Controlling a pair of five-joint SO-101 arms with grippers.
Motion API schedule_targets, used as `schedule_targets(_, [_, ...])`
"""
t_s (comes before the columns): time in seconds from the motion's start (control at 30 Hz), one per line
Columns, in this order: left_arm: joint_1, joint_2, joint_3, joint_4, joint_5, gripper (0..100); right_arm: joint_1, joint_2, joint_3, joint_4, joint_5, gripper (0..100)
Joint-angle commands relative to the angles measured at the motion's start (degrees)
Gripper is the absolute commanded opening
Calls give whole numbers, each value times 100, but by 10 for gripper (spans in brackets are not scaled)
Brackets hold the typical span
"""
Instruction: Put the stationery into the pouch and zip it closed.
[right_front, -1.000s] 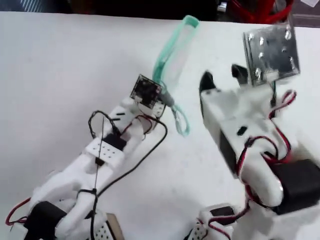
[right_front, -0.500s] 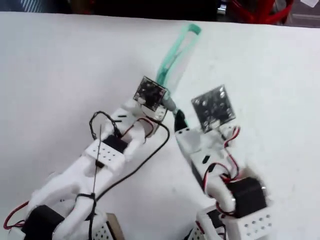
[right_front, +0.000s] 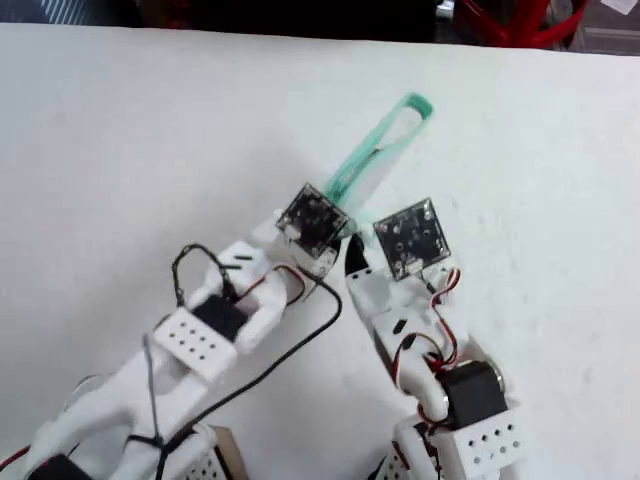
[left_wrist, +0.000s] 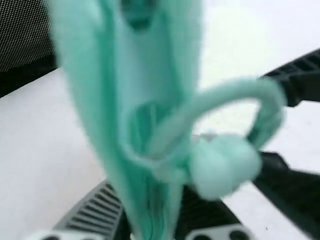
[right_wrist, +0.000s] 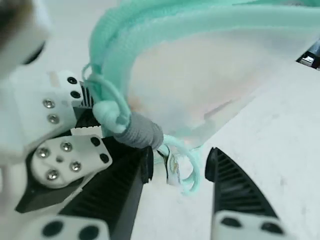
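A mint-green pouch (right_front: 377, 157) with a translucent side lies slanted across the middle of the table. My left gripper (left_wrist: 150, 222) is shut on its near end, and the pouch (left_wrist: 135, 100) rises straight out of its ridged pads. The zip's grey pull (right_wrist: 142, 132) carries a green cord loop (right_wrist: 186, 172) with a bead (left_wrist: 220, 167). My right gripper (right_wrist: 180, 157) is open, one finger on each side of that loop, just beside the left gripper (right_wrist: 75, 130). In the high view the right gripper (right_front: 354, 250) sits under its wrist camera. No stationery shows.
White tabletop lies on all sides of the pouch. Dark and red objects line the table's far edge (right_front: 500, 20). The two arms crowd close together at the pouch's near end, with a black cable (right_front: 290, 330) looping off the left arm.
The right arm has swung left and pulled in until its gripper is at the pouch's near end. The left arm shifted slightly right, and the pouch's far end swung to the right.
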Motion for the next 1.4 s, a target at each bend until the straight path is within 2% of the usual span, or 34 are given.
schedule_targets(0.0, [119, -400, -44, 0, -44, 23, -119, -409, 44, 13, 0, 173])
schedule_targets(0.17, [119, -400, -35, 18, -53, 23, -505, -1622, 53, 778, 9, 173])
schedule_targets(0.3, [163, -409, -18, 53, -53, 23, -593, -2519, 334, 760, 44, 176])
schedule_targets(0.4, [171, -435, 9, 193, -70, 23, -611, -2343, 633, 576, 53, 190])
schedule_targets(0.53, [171, -435, 0, 246, -70, 23, -637, -2193, 563, 549, 299, 262])
schedule_targets(0.77, [295, -444, -9, 484, -79, 23, -1121, -2308, 229, 778, 422, 262])
schedule_targets(0.93, [303, -444, 26, 501, -88, 23, -1376, -2273, 229, 251, 1090, 192])
schedule_targets(1.0, [453, -444, 44, 536, -88, 23, -1367, -2264, 229, -13, 1108, 164])
schedule_targets(1.1, [673, -444, 185, 484, -114, 23, -1385, -2079, 264, -75, 1108, 180])
schedule_targets(1.27, [558, -444, 211, 334, -264, 23, -1358, -1393, 79, -224, 1108, 190])
schedule_targets(1.37, [558, -435, 220, 334, -290, 23, -1358, -1103, 70, -233, 1108, 144])
